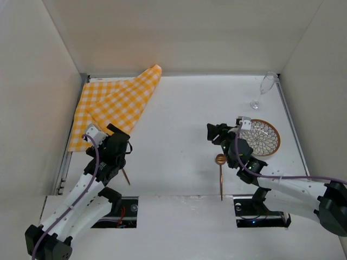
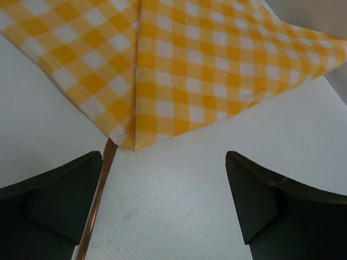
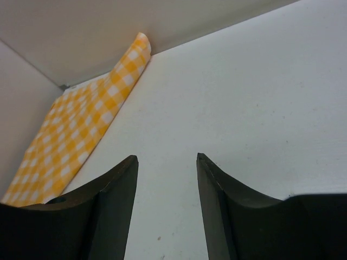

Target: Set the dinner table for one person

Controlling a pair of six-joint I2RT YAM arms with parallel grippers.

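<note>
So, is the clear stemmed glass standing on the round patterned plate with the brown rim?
No, the clear stemmed glass stands on the white tabletop beyond the plate, apart from it.

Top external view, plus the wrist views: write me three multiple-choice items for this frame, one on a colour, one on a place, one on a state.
1. What colours is the cloth?
A) red and white
B) yellow and white
C) plain blue

2. Where does the glass stand?
A) at the far right of the dinner table, beyond the plate
B) on the cloth
C) beside the left arm's base

3. How is the right gripper?
A) shut on a spoon
B) shut on the cloth
C) jaws open, holding nothing

Key: 1 B, its checks are yellow and white; 2 A, it stands upright near the far right corner; 3 C, the right wrist view shows bare table between the parted jaws.
</note>
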